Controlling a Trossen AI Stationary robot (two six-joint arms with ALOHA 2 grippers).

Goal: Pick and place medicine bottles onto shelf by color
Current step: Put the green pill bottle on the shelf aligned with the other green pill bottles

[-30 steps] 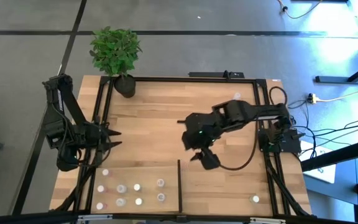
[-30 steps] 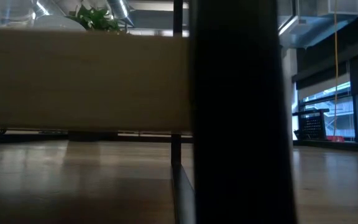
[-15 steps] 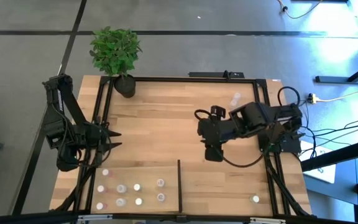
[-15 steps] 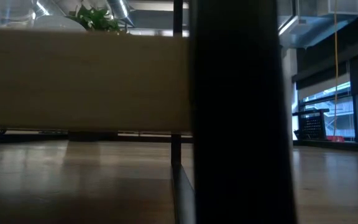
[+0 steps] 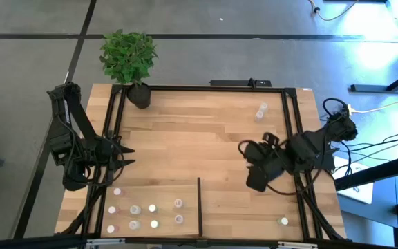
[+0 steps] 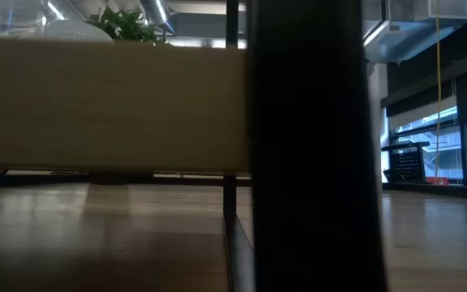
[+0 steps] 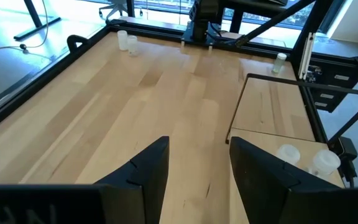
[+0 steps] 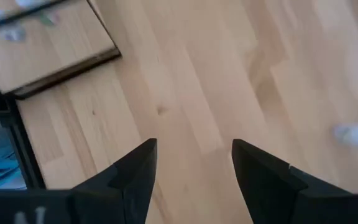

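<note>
- Medicine bottles clustered on shelf; colours indistinct.
- Right gripper parted, empty.
- Left gripper parted, empty.
- Low view blocked.

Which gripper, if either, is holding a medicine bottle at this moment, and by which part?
Neither. The left gripper and right gripper both stand open over bare wood, with nothing between their fingers.

Light-wood shelf with black rails; whitish bottles, some pink-bodied; green plant in black pot; dark arms.
</note>
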